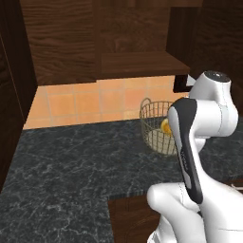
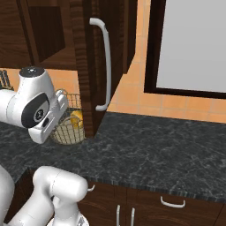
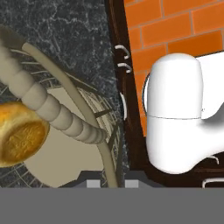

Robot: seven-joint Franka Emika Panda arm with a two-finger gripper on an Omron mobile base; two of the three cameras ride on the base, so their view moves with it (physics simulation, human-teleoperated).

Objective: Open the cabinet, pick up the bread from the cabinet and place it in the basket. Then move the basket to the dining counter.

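Positioned directly over the rim of the basket [image 3: 70, 92], the end effector [image 3: 109, 183] has its fingers drawn narrow, with the thin rim wire running down between the two dark tips; whether the wire is actually pinched cannot be told from the hand view. The bread [image 3: 19, 133] lies inside the basket, just to the side of the end effector across the rim and one ribbed loop handle, resting against the pale flat base. It is a small round bun, golden-orange with a paler mottled face. From the left base view the basket [image 1: 154, 123] stands on the black-grey marbled tabletop [image 1: 71, 166] near the tiled wall, with the bread [image 1: 165, 126] showing as a yellow patch partly behind the arm. From the right base view the basket [image 2: 68, 128] sits just beside the open door of the cabinet [image 2: 86, 66], the bread [image 2: 77, 118] visible through the tan mesh, close to the door's lower edge.
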